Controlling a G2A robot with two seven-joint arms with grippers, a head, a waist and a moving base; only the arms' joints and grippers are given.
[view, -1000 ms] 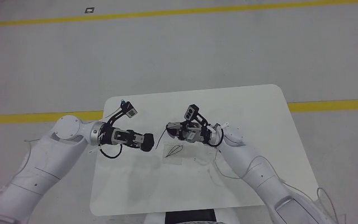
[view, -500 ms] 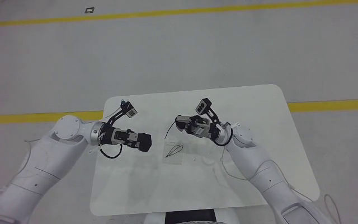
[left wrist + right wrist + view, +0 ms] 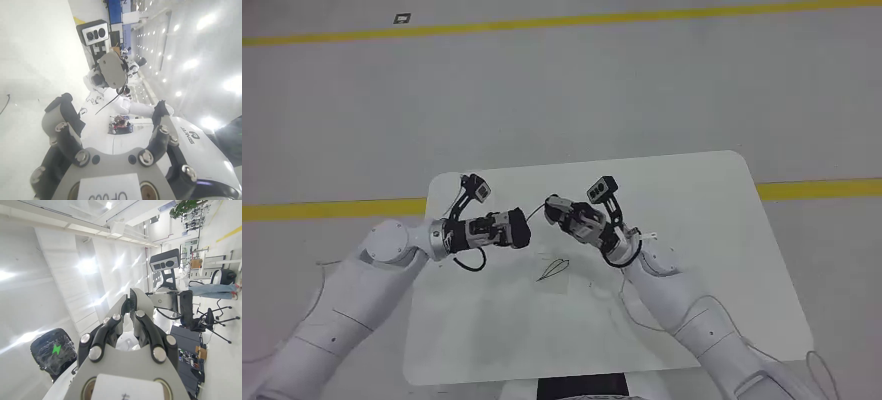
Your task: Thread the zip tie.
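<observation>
My right gripper [image 3: 554, 208] is above the middle of the white table [image 3: 692, 200], shut on a thin black zip tie [image 3: 539, 215] whose free end hangs toward the left gripper. In the left wrist view that tie [image 3: 111, 101] trails down from the right gripper [image 3: 111, 73]. My left gripper [image 3: 518, 228] hovers just to the left of it, open, with nothing between its fingers [image 3: 65, 106]. In the right wrist view the right gripper [image 3: 130, 303] has its pads pressed together, with a taped finger of the left gripper [image 3: 186, 308] beyond it.
A second black zip tie [image 3: 552, 268], bent into a loop, lies on the table a little in front of both grippers. The table's right half and near edge are bare white surface. Yellow floor lines run behind and beside the table.
The left gripper has moved right toward the held tie. The right gripper has shifted toward the far side and a bit left, with the tie still in it.
</observation>
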